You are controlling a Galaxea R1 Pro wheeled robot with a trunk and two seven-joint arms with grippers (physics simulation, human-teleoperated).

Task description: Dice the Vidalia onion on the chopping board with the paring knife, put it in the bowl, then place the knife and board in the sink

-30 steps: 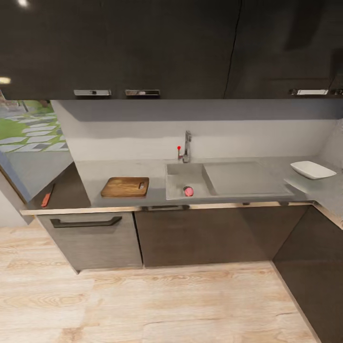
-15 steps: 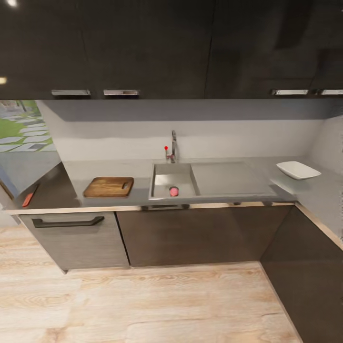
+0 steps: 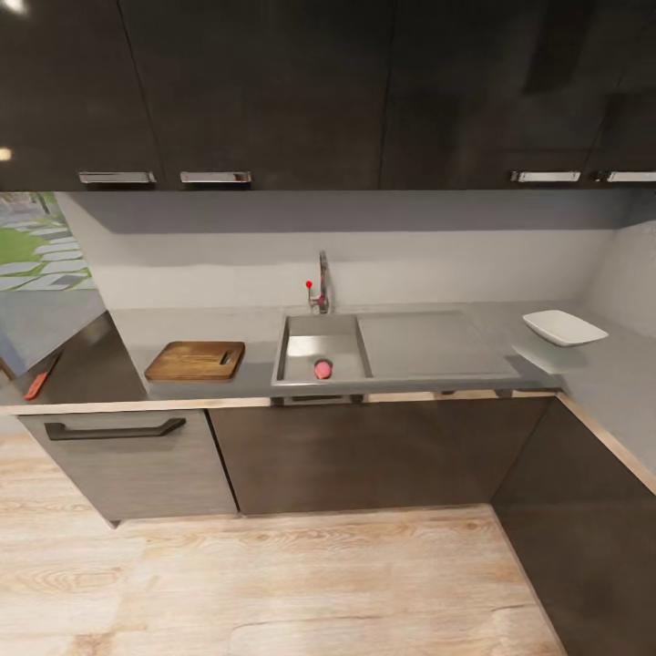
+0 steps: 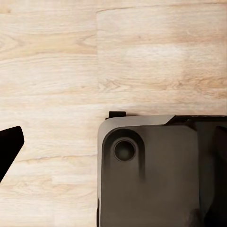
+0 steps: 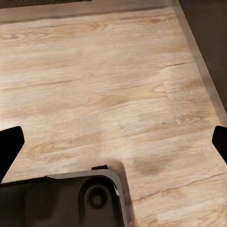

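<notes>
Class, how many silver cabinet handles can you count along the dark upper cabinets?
4: two handles side by side at the left, two more at the right; the last is cut off by the picture's edge.

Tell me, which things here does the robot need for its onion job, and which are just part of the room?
For the job:
onion in the sink
chopping board
knife at the counter's far left
bowl
countertop

Just there:
tap
upper cabinets
drawer handle
wood floor
</notes>
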